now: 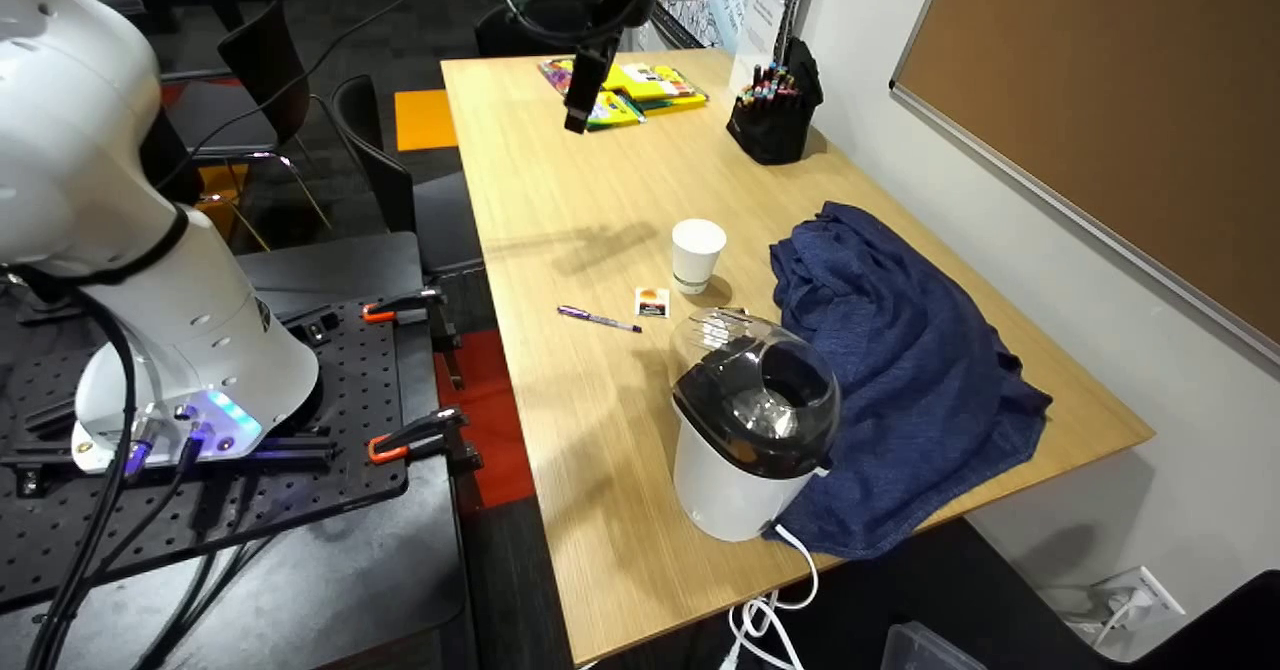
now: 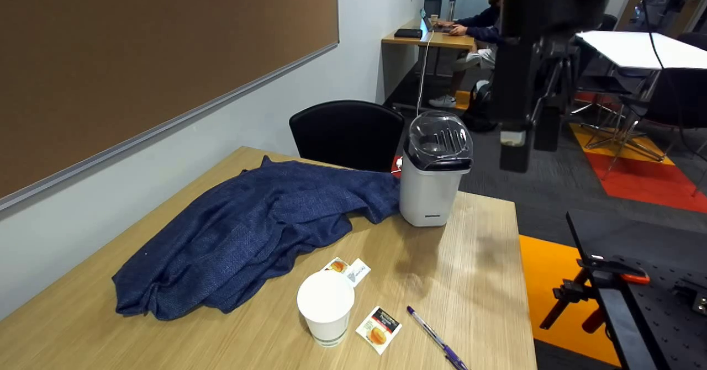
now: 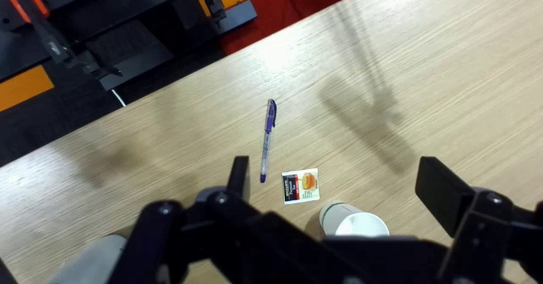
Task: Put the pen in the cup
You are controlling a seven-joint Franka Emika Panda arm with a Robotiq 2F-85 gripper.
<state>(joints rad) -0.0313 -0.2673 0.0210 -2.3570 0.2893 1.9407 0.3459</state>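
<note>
Standing farthest left is the white robot base (image 1: 200, 370), and from here I would say nothing of the job is done yet. The gripper (image 3: 335, 171) hangs above the table (image 1: 540, 180), its jaws spread wide, with no object held between them. On the left part of the table lies the pen (image 1: 599, 319), flat, its clip end pointing left. Right of it comes a tea packet (image 1: 652, 302), and right of that the cup (image 1: 695, 258), a little farther off, upright, with no pen showing above its rim. The whole job remains, as I judge it: reaching down to the pen, gripping, lifting, carrying it right and lowering it in. Farther right, and nearer to me, stands a white appliance (image 1: 715, 480) with a clear dome, then a rumpled blue cloth (image 1: 900, 380).

On the left, the arm (image 1: 80, 130) is cut off overhead. In an exterior view the pen's clip end (image 2: 452, 354) is cut short by the bottom edge. In the wrist view the gripper's own body covers part of the cup; I cannot make out its floor. Last, a second packet (image 2: 335, 265) is partly hidden behind the cup in an exterior view.
</note>
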